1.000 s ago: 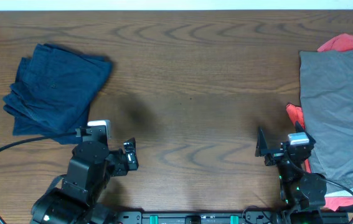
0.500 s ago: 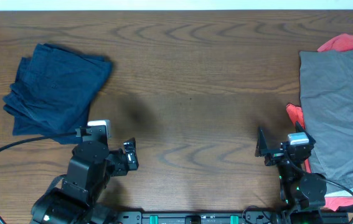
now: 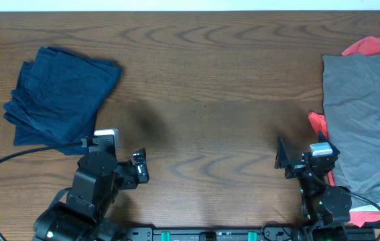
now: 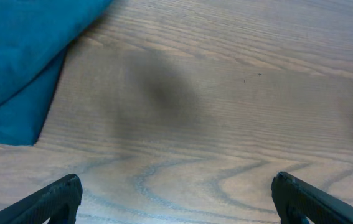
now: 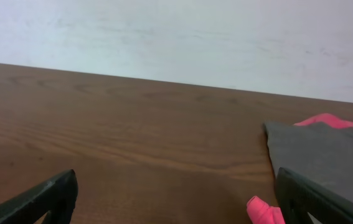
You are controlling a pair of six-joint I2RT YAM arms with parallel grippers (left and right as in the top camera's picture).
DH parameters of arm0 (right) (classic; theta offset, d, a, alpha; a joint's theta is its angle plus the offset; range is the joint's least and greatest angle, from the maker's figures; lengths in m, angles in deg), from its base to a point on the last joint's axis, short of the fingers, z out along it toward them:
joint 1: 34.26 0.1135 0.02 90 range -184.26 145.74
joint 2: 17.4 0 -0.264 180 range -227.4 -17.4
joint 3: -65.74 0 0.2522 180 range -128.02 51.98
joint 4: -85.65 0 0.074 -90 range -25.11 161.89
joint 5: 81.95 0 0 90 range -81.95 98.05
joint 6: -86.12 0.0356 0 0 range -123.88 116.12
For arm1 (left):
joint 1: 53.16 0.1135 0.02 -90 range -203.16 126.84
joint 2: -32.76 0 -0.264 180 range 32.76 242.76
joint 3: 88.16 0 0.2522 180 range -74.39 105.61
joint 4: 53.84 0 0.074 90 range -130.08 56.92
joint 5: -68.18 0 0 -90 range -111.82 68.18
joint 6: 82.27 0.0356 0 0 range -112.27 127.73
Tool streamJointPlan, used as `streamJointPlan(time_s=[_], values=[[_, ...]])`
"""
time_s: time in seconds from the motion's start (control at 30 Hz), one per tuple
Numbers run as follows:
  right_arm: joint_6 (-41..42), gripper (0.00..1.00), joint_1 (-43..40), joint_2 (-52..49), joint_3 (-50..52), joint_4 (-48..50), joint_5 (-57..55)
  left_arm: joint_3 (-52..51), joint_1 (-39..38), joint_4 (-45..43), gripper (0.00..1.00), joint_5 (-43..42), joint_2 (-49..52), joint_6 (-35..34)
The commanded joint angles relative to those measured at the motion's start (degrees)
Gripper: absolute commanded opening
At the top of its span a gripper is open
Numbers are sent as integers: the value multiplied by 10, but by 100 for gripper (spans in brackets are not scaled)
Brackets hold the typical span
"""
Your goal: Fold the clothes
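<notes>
Tabletop [image 3: 203,80]: carrying navy shorts [image 3: 59,94], grey garment [image 3: 364,114], red garment [image 3: 374,45]
Left jaws: gaping wide
Right jaws: gaping wide

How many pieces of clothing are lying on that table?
3: a navy garment folded at the left, a grey garment at the right edge, a red garment peeking out beneath it. More may hide in either pile.

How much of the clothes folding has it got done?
One navy garment looks folded at the left. Nothing is in hand: the left gripper and right gripper are open and empty. Left to do: the grey garment spread at the right, and the red garment under it.
</notes>
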Motion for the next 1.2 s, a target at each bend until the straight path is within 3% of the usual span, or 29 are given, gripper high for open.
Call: streamJointPlan(time_s=[0.0,0.2,0.4,0.7,1.0,1.17], values=[[-9,99,-7,3,1,-2,6,-1,7,-1,98,7,-2,-5],[-9,99,-7,3,1,-2,6,-13,80,40,98,5,-30,-5],[-9,99,-7,3,1,-2,6,-111,182,1,98,5,-127,-5],[-9,99,-7,3,1,-2,6,-283,223,-186,98,4,-269,32],[-9,99,-7,3,1,-2,6,-404,223,-465,98,-7,-324,113],[-9,99,-7,3,1,-2,6,-447,223,-561,98,-24,-329,150]])
